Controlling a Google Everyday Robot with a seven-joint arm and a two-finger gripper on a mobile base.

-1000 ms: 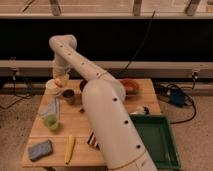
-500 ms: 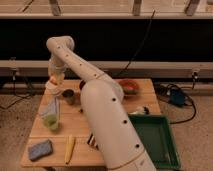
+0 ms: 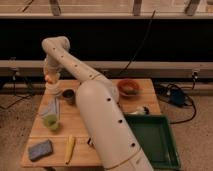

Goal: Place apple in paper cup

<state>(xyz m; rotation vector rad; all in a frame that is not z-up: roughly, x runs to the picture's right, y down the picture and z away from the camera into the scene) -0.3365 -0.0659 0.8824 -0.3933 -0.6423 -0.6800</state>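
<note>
My gripper [image 3: 50,75] is at the back left of the wooden table [image 3: 107,112], at the end of the long white arm. It is opening to let go of the apple [image 3: 48,79], a small orange-yellow fruit above the table. The white paper cup [image 3: 53,90] stands right below the apple, near the table's back left corner. The apple looks just above the cup's rim. I cannot tell whether they touch.
A small dark grey cup [image 3: 68,96] stands right of the paper cup. A blue-grey cloth [image 3: 51,107], a green cup [image 3: 51,122], a blue sponge [image 3: 40,150] and a long yellow item [image 3: 69,148] lie along the left. An orange bowl [image 3: 128,87] and a green tray [image 3: 152,140] are on the right.
The gripper has moved to the left with the apple in it, staying over the paper cup.
</note>
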